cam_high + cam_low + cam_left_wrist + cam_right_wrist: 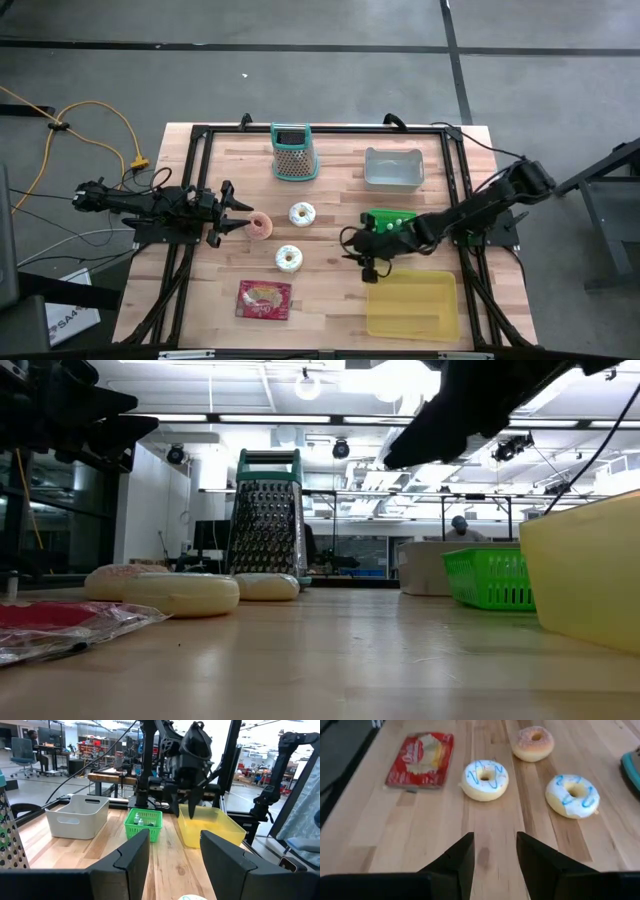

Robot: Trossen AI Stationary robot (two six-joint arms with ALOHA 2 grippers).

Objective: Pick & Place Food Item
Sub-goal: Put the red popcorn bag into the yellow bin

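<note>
We see three doughnuts lying loose on the worktop [330, 270] near its middle: a pink sugared doughnut [262, 225] just in front of the left pincer [236, 214], and two white ones with blue icing, one [302, 213] beside the pink one toward the far edge and the other [289, 259] toward the near edge. Nothing grips any of them. The left pincer is held up at the left side with its fingers [131, 857] apart and bare, pointed across the worktop at the pink doughnut. The right pincer [362, 252] hangs above the boards right of centre, next to the green basket [390, 220] and just beyond the yellow bin [412, 305]; its fingers [460, 855] stand apart with nothing between them, and its wrist view looks over all three doughnuts and the red packet [421, 759]. That packet lies flat near the front edge, left of the yellow bin. At the far side stand a grater [293, 152] with a teal frame and a grey tub [393, 168], well apart from the doughnuts.
</note>
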